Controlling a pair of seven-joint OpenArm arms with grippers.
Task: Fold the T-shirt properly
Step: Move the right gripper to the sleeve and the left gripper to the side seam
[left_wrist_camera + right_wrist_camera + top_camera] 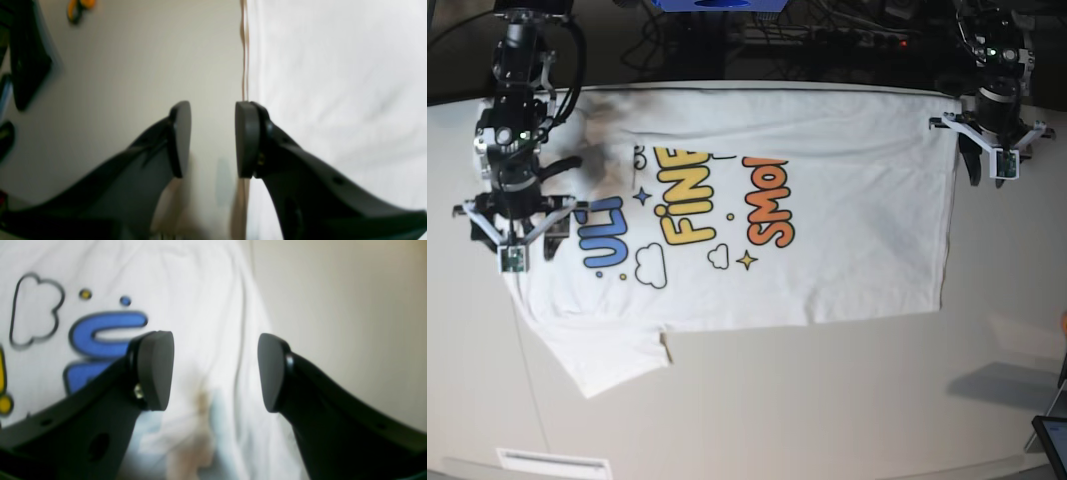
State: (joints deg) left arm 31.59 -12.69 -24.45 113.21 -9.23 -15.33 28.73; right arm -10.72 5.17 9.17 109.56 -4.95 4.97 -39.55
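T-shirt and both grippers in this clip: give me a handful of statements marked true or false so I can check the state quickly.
1. The T-shirt lies spread flat on the table, print side up. True.
2. The left gripper is clamped on the shirt's hem. False: its jaws stand apart with only bare table between them, right at the hem's edge.
3. The right gripper is open above the shirt, near the blue lettering. True.
4. The shirt has already been folded in half. False: it lies unfolded, and one sleeve sticks out toward the camera in the base view.
5. Both arms are at the same end of the shirt. False: they are at opposite ends.
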